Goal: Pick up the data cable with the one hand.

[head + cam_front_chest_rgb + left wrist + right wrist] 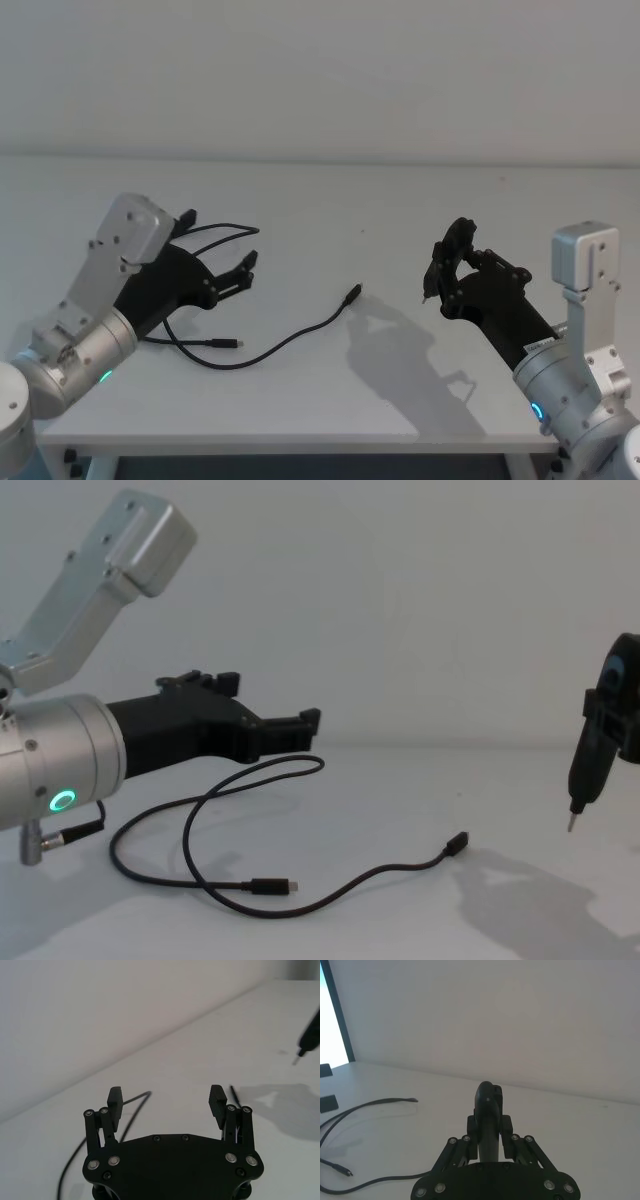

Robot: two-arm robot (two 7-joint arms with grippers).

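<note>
The data cable (300, 338) is a thin black cord lying looped on the white table (350, 200), one plug (352, 294) near the middle and another with a metal tip (272, 886) nearer the front. My left gripper (220, 240), black and angular on a silver cylinder with a green ring (63, 800), hangs open above the cable's far loop (135, 1110) with nothing between its jaws. My right gripper (455, 265) stays at the right, apart from the cable, shut on a slim dark tool (585, 765) with a pointed metal tip.
A short black lead (70, 832) hangs from the left arm's cylinder. The table's front edge (300, 440) runs close below the cable. Bare white tabletop lies between the cable's middle plug and the right gripper.
</note>
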